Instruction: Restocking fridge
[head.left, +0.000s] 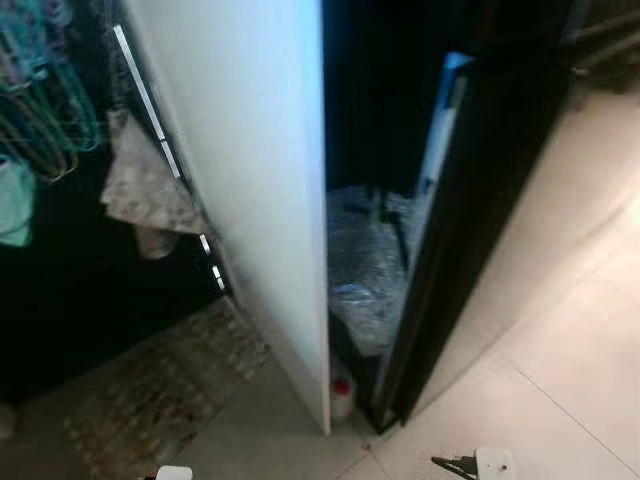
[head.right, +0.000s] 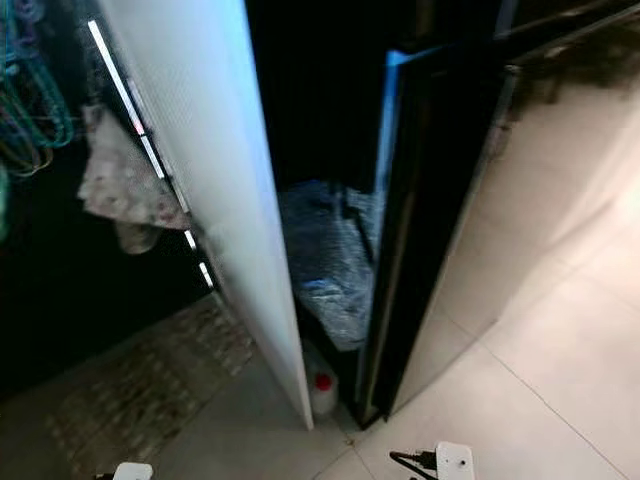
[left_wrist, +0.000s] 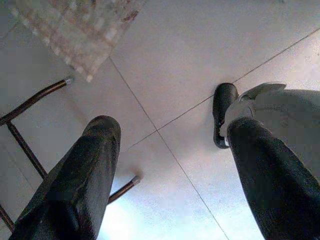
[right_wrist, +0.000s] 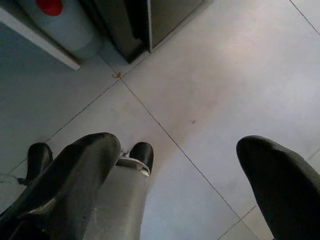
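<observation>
Fridge door (head.left: 250, 170) ajar at frame centre, red-capped bottle (head.left: 341, 396) on floor below. Left gripper (left_wrist: 165, 165) & right gripper (right_wrist: 177, 170) both spread wide, empty, over tiles.

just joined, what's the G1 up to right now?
Nothing is being handled. The robot stands facing a tall fridge whose white door is swung open beside a black door. Crinkled clear plastic packaging lies on a low shelf, and a white bottle with a red cap sits on the floor at the base. The left pincer and right pincer hang open over the pale tiled floor.
</observation>
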